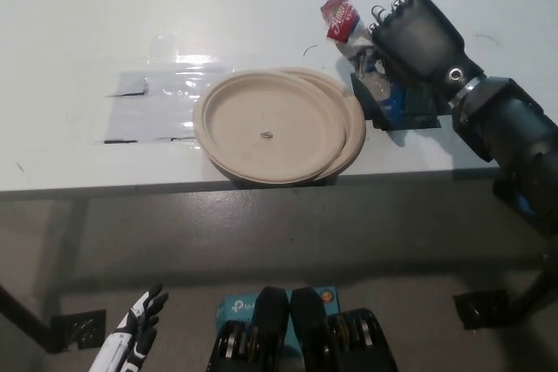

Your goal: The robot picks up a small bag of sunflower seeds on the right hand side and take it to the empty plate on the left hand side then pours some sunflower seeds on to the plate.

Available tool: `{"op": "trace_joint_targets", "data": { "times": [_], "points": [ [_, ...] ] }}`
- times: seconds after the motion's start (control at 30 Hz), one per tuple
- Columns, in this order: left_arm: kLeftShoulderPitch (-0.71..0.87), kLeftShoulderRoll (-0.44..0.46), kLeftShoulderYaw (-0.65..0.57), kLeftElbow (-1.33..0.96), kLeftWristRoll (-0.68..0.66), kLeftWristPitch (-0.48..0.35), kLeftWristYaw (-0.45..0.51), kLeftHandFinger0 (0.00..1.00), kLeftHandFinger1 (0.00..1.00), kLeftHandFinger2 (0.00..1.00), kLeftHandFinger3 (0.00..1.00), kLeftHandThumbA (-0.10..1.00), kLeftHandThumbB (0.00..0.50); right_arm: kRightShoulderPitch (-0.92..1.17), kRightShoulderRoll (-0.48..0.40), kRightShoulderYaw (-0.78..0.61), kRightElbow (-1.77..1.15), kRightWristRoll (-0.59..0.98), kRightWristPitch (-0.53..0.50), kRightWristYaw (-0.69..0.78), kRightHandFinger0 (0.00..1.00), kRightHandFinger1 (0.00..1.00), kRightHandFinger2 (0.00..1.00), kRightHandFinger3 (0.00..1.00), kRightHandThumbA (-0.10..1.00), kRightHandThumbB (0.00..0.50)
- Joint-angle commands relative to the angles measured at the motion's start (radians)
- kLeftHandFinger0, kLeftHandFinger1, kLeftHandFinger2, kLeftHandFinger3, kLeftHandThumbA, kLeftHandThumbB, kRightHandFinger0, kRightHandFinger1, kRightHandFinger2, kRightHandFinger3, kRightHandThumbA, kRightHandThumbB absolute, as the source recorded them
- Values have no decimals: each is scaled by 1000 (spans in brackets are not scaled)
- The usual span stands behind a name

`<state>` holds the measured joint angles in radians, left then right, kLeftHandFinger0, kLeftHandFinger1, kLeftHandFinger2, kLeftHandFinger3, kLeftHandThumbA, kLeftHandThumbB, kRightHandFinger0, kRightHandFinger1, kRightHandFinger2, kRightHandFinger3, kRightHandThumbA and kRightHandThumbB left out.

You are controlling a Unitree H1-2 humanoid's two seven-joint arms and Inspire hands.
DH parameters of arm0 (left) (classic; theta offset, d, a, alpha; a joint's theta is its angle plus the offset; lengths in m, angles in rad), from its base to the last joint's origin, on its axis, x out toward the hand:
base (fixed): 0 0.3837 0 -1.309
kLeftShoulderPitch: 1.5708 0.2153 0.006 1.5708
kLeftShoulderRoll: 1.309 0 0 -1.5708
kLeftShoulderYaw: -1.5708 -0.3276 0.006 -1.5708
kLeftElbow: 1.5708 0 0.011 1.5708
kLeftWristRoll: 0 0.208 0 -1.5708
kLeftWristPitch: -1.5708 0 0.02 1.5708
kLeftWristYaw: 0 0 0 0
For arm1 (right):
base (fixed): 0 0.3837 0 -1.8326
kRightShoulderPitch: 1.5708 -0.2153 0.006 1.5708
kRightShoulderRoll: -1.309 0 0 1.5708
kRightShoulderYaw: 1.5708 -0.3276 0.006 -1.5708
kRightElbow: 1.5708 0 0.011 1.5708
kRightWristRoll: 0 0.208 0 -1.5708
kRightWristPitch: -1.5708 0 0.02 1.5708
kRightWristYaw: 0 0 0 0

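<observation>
My right robot hand [410, 45] sits in the upper right of the frame, its fingers wrapped around the bag of sunflower seeds [346, 25], whose red top sticks out to the left. The bag is just right of the plate [270, 125] at the centre of the white counter [174, 15]. One seed [267, 135] lies on the plate. My left robot hand [132, 330] rests at the lower left, fingers apart, empty.

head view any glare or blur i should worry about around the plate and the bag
Head view: a bright glare patch on the clear tape left of the plate; the plate itself is evenly lit; the seed bag in the right hand is soft, its print unreadable; the left hand is dim.
</observation>
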<state>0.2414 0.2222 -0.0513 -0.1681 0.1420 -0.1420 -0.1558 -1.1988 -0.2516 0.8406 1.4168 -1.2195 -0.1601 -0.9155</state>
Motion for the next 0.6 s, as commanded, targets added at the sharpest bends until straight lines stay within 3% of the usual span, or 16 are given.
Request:
{"op": "trace_joint_targets", "data": {
  "times": [0.0,0.03,0.1,0.13,0.2,0.23,0.27,0.3,0.33,0.37,0.4,0.57],
  "points": [
    [7,8,12,-33,2,-20,14,1000,1000,1000,1000,1000,253,-93,-27,27,4,15,80,30,0,36,413,162,-90,414],
    [6,9,12,-33,4,-21,14,1000,1000,1000,1000,1000,253,-95,-28,37,5,11,81,36,0,20,376,184,-58,415],
    [8,12,14,-35,7,-19,14,1000,1000,1000,1000,1000,253,-93,-33,68,6,-5,81,31,0,0,341,104,-16,412],
    [10,12,15,-36,5,-18,14,1000,1000,1000,1000,1000,258,-92,-34,81,6,-13,83,44,0,22,357,181,-22,398],
    [13,11,16,-38,6,-16,14,1000,1000,1000,1000,1000,261,-89,-39,114,5,-23,77,26,0,1,315,90,-50,358],
    [13,11,17,-37,6,-14,15,1000,1000,1000,1000,1000,262,-88,-42,124,6,-20,64,24,0,0,287,151,-71,354],
    [12,11,18,-34,6,-15,15,1000,1000,1000,1000,1000,262,-86,-41,111,7,8,25,83,253,240,486,457,-70,357],
    [13,11,19,-32,4,-18,16,1000,1000,1000,1000,1000,261,-85,-36,100,8,31,4,148,522,516,745,627,5,378],
    [14,11,20,-31,4,-20,16,1000,1000,1000,1000,1000,261,-85,-34,95,8,39,-4,174,731,614,785,725,30,376],
    [13,12,22,-27,0,-24,16,1000,1000,1000,1000,1000,252,-84,-22,104,10,34,14,267,1000,1000,1000,1000,370,491],
    [12,13,22,-26,6,-28,17,1000,1000,1000,1000,1000,242,-78,-13,104,9,38,9,324,1000,1000,1000,1000,471,500],
    [10,14,22,-22,7,-39,18,1000,1000,1000,1000,1000,238,-45,12,132,-21,13,6,385,1000,1000,1000,1000,508,500]
  ]
}}
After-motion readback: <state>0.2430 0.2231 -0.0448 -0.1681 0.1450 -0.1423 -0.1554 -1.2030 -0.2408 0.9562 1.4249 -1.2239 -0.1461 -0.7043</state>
